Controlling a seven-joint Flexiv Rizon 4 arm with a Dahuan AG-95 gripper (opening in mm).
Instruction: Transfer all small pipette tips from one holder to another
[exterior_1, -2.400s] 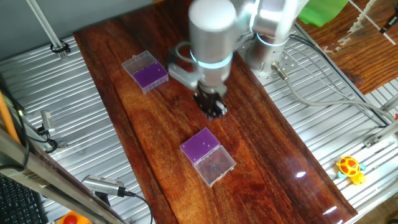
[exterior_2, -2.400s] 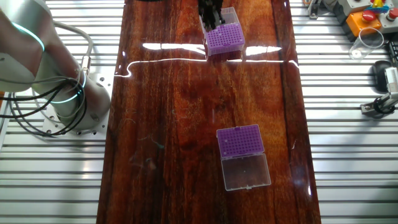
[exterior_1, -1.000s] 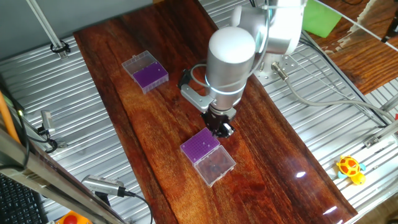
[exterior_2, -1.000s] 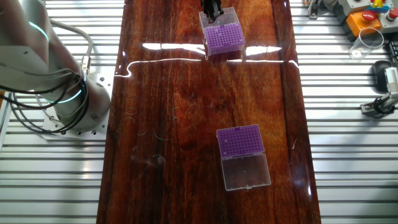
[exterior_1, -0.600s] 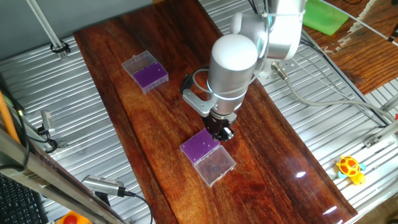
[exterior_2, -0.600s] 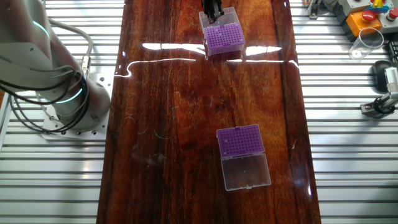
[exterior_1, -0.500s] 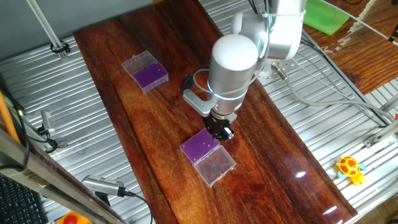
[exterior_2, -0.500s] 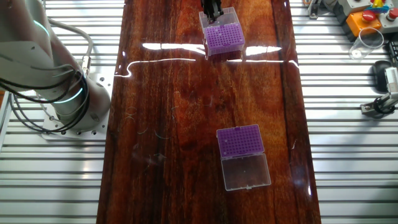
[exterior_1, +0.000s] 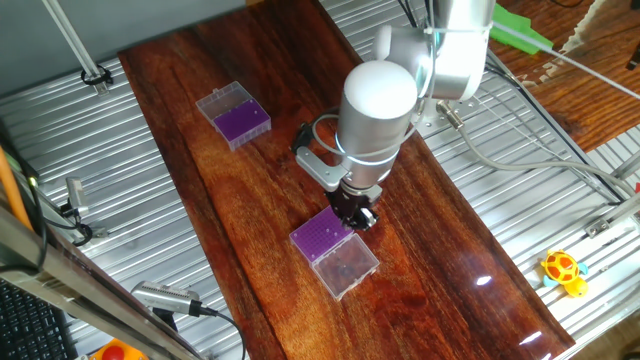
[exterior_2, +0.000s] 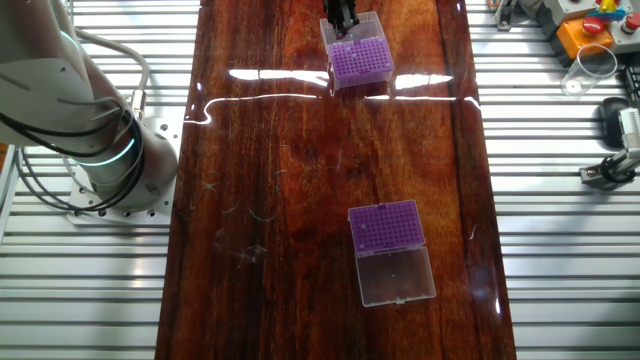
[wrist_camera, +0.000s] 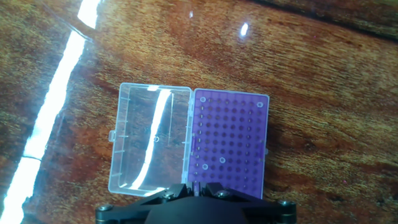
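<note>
I see a glossy dark wood tabletop (exterior_1: 240, 190) with bright light streaks, ribbed metal surface (exterior_2: 560, 200) either side, grey cables (exterior_1: 520, 150), yellow toy (exterior_1: 563, 270), clear cup (exterior_2: 594, 63), green sheet (exterior_1: 520, 30) far corner

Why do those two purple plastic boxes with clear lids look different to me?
The purple box under the gripper has the gripper right above its edge; the purple box standing alone has nothing near it. Their lids open opposite ways: the first's lies toward the table's near end, the second's toward the far end. Shared: the same purple hole grid, with clear lids folded flat open.
</note>
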